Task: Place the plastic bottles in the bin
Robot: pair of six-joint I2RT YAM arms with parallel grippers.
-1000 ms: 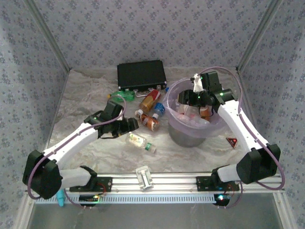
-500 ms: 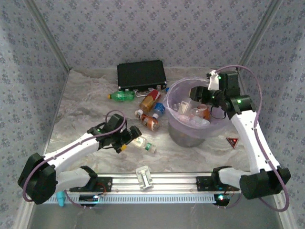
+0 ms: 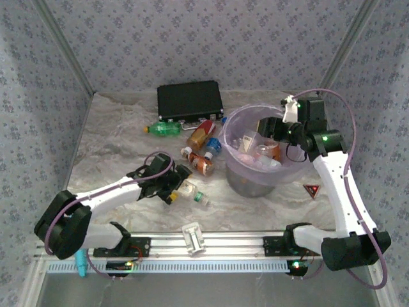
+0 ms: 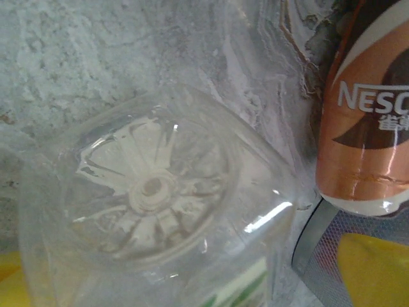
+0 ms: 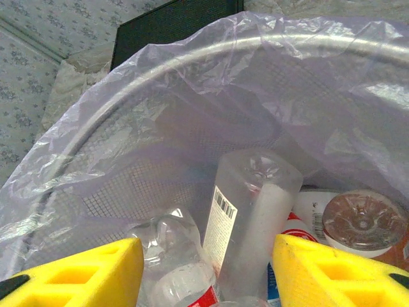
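The left gripper (image 3: 175, 188) is down at the table (image 3: 115, 147) with its jaws spread wide on either side of a clear bottle (image 4: 153, 192) that lies on its side. The left wrist camera looks straight at the bottle's ribbed base. One yellow pad (image 4: 374, 268) stands off to the side of the bottle with a gap between them, so nothing is gripped. Just beside the clear bottle lies a brown coffee bottle (image 4: 367, 115). Farther back on the table are a green bottle (image 3: 165, 129) and a red-labelled bottle (image 3: 199, 134), near a black case (image 3: 190, 100). The right gripper (image 5: 204, 275) hangs over the bin (image 3: 238, 180), on its far right side, with its yellow fingers (image 5: 77, 272) well apart and nothing between them. Inside the lavender bag, a clear bottle with a barcode label (image 5: 252, 211) leans among other bottles (image 5: 363, 220) already in the bin.
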